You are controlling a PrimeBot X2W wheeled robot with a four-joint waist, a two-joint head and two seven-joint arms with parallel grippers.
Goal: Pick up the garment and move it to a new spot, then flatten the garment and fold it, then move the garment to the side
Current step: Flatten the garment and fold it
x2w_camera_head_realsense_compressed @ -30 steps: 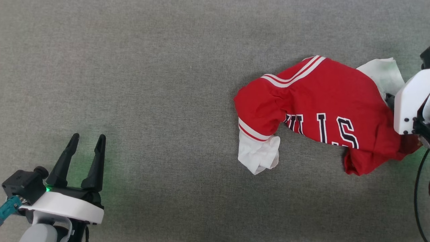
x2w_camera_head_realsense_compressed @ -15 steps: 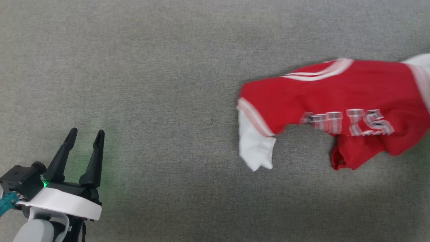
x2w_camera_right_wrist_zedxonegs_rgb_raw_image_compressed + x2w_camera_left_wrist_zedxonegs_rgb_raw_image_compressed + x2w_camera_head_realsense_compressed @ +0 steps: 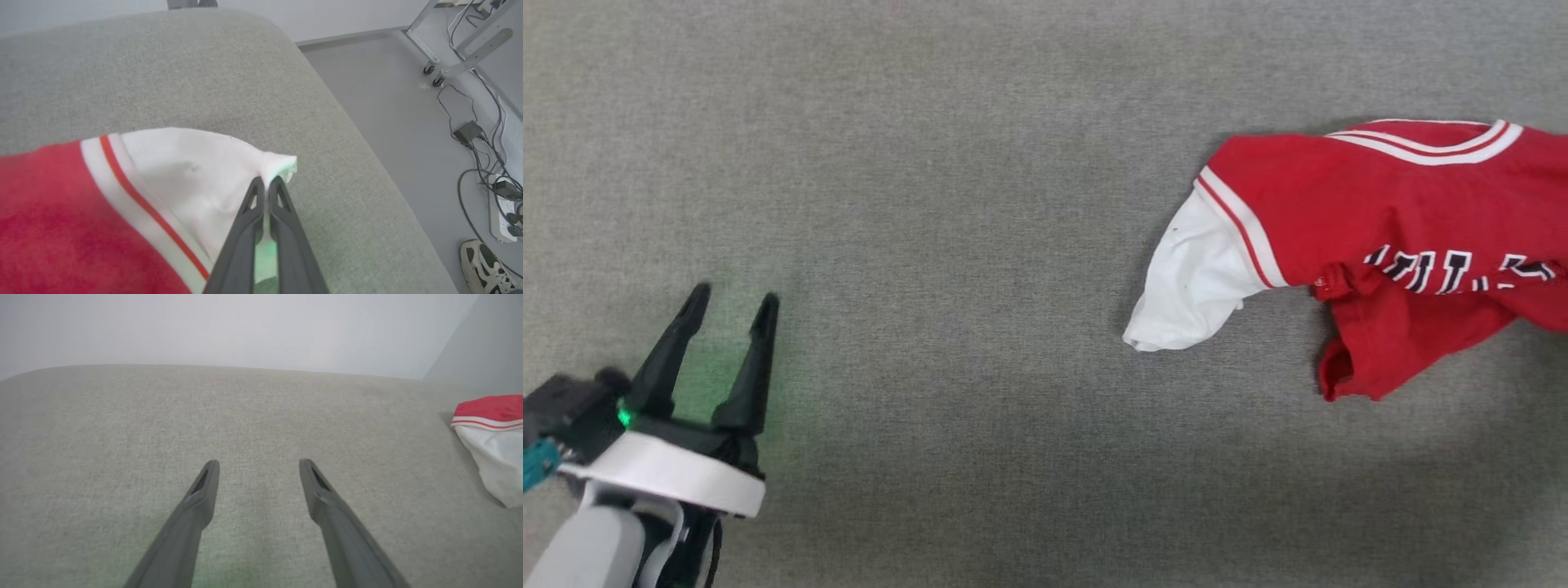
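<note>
right gripper [image 3: 265,183]: fingers pressed together, clamped on the very end of a white sleeve [image 3: 192,171]. Cloth bunches at the tips.
left gripper [image 3: 731,298]: fingers apart, nothing between them, tips over the bare grey cushion [image 3: 980,245].
garment [image 3: 1380,204]: in the head view it's at the cushion's 3 o'clock side and runs off the right edge. The free white sleeve points to 8 o'clock and a red flap hangs toward 6. The lettering is creased, part hidden.
handling: you've got soft, light, limp jersey, so expect it to sag and trail from a single pinch. Not fragile, and the knit looks grippy enough.
where to hold: the sleeve end is fine for dragging but poor for flattening. For that, take the shoulders or hem corners, one per gripper.
right arm pose: fingers low over the cloth, pointing to 12 o'clock in the right wrist view.
left arm pose: moving at 8 o'clock in the head view, fingers aimed near 12, well apart from the garment.
</note>
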